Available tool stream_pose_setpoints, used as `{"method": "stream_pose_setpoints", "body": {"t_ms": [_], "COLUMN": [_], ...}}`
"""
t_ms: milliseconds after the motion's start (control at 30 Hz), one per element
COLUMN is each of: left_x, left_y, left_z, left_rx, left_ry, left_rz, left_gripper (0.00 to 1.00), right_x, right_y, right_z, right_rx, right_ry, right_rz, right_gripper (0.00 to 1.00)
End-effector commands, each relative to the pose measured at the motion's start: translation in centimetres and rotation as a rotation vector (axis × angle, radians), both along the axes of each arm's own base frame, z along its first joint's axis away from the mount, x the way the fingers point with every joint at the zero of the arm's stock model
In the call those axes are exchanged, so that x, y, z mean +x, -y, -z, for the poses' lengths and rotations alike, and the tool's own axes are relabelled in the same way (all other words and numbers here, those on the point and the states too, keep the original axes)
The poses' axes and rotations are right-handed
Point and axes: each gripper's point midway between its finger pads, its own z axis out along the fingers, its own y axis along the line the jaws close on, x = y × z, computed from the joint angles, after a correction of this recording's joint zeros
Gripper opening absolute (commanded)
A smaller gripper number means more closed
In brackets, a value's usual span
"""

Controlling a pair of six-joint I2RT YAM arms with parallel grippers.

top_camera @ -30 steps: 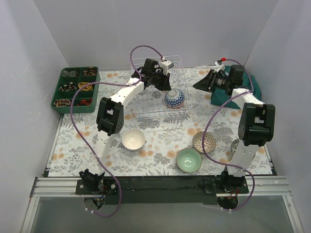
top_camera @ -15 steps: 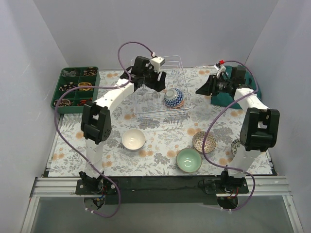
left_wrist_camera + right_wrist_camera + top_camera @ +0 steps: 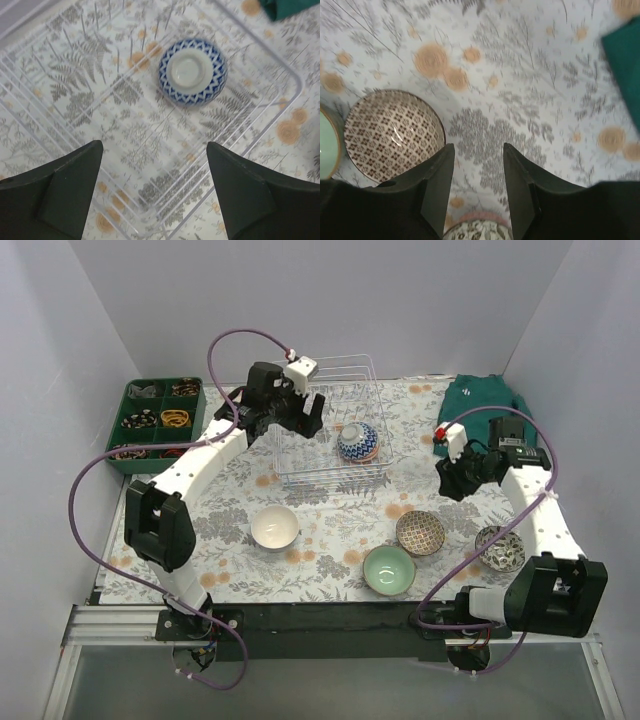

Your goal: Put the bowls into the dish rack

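The dish rack (image 3: 300, 472) stands at the far middle of the flowered mat (image 3: 200, 530). One blue-and-white bowl (image 3: 358, 441) sits in it, upside down with its foot ring up, toward the rack's right side. My left claw (image 3: 154, 147) hovers over the rack's left part, jaws spread wide and nothing between them; the loaded bowl lies apart from it, to the right.

Four more bowls wait on the mat, all nearer than the rack. The white bowl (image 3: 274, 528) is on the left and the mint green bowl (image 3: 389, 570) is closest to the near edge. The brown patterned bowl (image 3: 420, 533) is just beside it on the right, and the black-and-white bowl (image 3: 500, 548) is farther right. My right claw (image 3: 478, 147) hangs over bare mat between those last two, fingers about half apart, gripping nothing. A green tray (image 3: 158, 425) sits at the far left and a teal cloth (image 3: 487, 400) at the far right; neither concerns me.

I judge the step in hand to be fetching the next bowl. My right claw is best placed for the black-and-white one. It must shift nearer and right, drop one finger inside the rim and one outside, then close, lift and carry to the free space beside the loaded bowl. My left claw should clear the rack first, or go for the white bowl.
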Motion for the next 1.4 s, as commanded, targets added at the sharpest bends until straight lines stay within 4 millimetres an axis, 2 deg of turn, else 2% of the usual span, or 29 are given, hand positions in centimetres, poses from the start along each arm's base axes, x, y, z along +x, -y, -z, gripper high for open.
{"method": "stream_pose_setpoints", "body": {"t_ms": [0, 133, 167, 200, 367, 400, 433, 633, 767, 933, 1100, 1367], "left_x": [-1.0, -0.6, -0.2, 0.0, 1.4, 1.7, 1.9, 3.6, 4.5, 4.6, 4.8, 5.1], "left_y": [-2.6, -3.2, -3.2, -3.3, -2.8, -2.6, -2.5, -2.3, -2.4, -2.5, -1.9, -1.8], "left_z": [2.0, 3.6, 3.2, 4.1, 4.0, 3.3, 3.8, 3.6, 3.2, 3.3, 3.2, 2.9], "left_rx": [0.100, 0.164, 0.166, 0.179, 0.196, 0.192, 0.198, 0.234, 0.256, 0.250, 0.229, 0.217], "left_ry": [-0.031, -0.070, -0.063, -0.081, -0.068, -0.061, -0.074, -0.059, -0.025, -0.026, -0.034, -0.037], "left_rz": [-0.047, -0.051, -0.047, -0.046, -0.034, -0.033, -0.030, -0.029, -0.037, -0.046, -0.038, -0.052], "left_gripper": [0.85, 0.85, 0.85, 0.85, 0.85, 0.85, 0.85, 0.85, 0.85, 0.85, 0.85, 0.84], "right_x": [-4.5, -7.1, -7.5, -7.9, -8.1, -8.0, -8.0, -10.1, -10.8, -11.2, -11.9, -10.1], "right_y": [5.6, 6.3, 6.4, 6.3, 6.7, 6.9, 7.2, 7.7, 8.3, 8.8, 9.2, 10.7], "right_z": [2.9, 4.7, 5.1, 5.7, 6.2, 6.0, 6.1, 6.9, 7.3, 8.0, 9.6, 9.4], "right_rx": [-0.281, -0.298, -0.295, -0.286, -0.239, -0.240, -0.245, -0.225, -0.228, -0.227, -0.246, -0.298], "right_ry": [-0.163, -0.273, -0.295, -0.327, -0.400, -0.395, -0.398, -0.501, -0.518, -0.533, -0.580, -0.562], "right_rz": [0.171, 0.278, 0.302, 0.323, 0.449, 0.461, 0.474, 0.548, 0.580, 0.620, 0.633, 0.644], "right_gripper": [0.52, 0.52, 0.52, 0.52, 0.51, 0.50, 0.50, 0.50, 0.50, 0.50, 0.48, 0.35]}}
